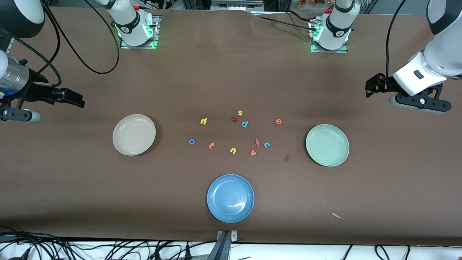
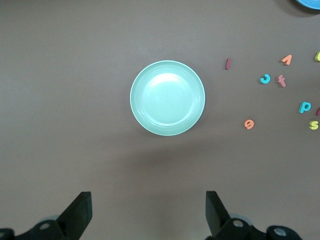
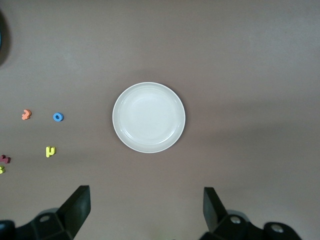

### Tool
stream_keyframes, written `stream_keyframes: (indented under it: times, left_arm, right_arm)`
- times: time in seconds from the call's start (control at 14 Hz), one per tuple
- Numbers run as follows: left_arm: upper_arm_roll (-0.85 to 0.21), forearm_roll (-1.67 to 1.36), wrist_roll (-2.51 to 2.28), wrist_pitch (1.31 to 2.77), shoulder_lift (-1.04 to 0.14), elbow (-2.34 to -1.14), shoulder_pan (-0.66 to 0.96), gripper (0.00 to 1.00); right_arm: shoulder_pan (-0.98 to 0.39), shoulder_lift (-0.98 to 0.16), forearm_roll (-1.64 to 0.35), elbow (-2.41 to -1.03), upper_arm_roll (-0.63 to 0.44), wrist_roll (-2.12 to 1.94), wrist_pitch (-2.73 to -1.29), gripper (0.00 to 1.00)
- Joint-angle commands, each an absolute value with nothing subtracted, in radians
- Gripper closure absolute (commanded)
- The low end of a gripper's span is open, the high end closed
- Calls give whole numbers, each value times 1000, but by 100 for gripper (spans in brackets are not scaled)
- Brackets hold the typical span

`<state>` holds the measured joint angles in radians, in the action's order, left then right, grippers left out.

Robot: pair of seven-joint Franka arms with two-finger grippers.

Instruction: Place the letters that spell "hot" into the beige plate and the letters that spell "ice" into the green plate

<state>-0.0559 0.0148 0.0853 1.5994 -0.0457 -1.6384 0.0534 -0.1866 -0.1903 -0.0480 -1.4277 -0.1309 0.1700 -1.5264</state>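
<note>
Foam letters all lying loose on brown table (image 1: 231, 83) between two plates: yellow "h" (image 1: 203, 121), blue "o" (image 1: 191, 142), orange "t" (image 1: 212, 145) toward beige plate (image 1: 134, 134); teal "c" (image 1: 266, 144), orange "e" (image 1: 278, 121), dark red "i" (image 1: 287, 158) toward green plate (image 1: 327, 145). Both plates sitting empty; nothing sorted, six placements remaining. Spare letters mixed in; blue plate (image 1: 230, 198) nearest camera. Left gripper (image 2: 147, 215) hovering open near green plate, right gripper (image 3: 145, 212) hovering open near beige plate, holding nothing.
</note>
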Motion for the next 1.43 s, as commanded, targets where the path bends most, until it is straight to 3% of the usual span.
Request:
stream_keyframes:
  times: [0.0,1.35]
  left_arm:
    - [-63,8,104,1600,-44,-1629,60,0]
    - [-100,5,104,1572,-38,-1631,55,0]
  right_arm:
    - [-186,-176,-32,-1445,-123,156,-1540,0]
    - [-189,-160,-31,-1445,-92,170,-1517,0]
